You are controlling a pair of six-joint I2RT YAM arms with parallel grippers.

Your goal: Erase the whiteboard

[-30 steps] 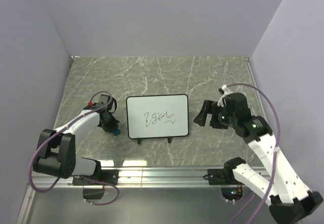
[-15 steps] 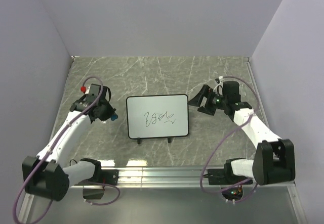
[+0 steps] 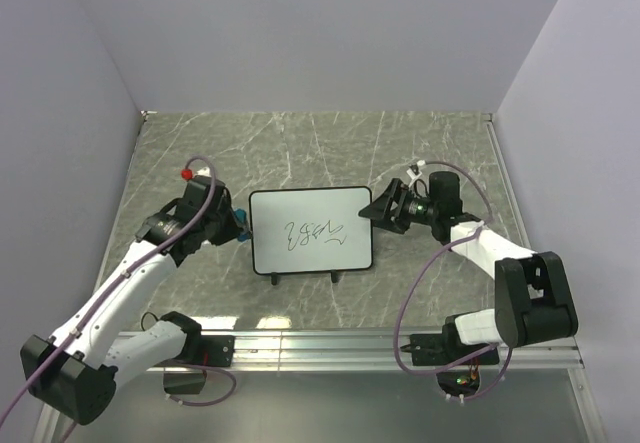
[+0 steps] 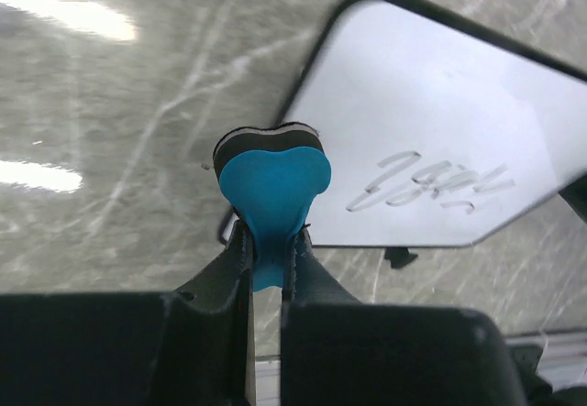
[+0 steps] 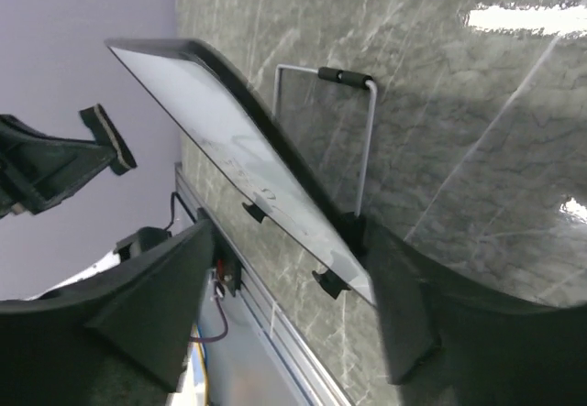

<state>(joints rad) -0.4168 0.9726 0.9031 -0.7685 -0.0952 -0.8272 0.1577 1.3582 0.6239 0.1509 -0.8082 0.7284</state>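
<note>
Both my claws now flank the mid-table whiteboard, closer than a second ago: left claw pinching the blue eraser, right claw spread at its right edge. The scribble is untouched; wiping can start.

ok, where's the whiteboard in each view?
Top external: whiteboard at centre of frame, face up to the camera.
Left wrist: upper right, beyond the blue eraser.
Right wrist: diagonal band, upper left to lower centre, seen nearly edge-on.
Shared landmark: its black feet.

Glossy, smooth whiteboard with metal wire stand on polished marble-look table.
</note>
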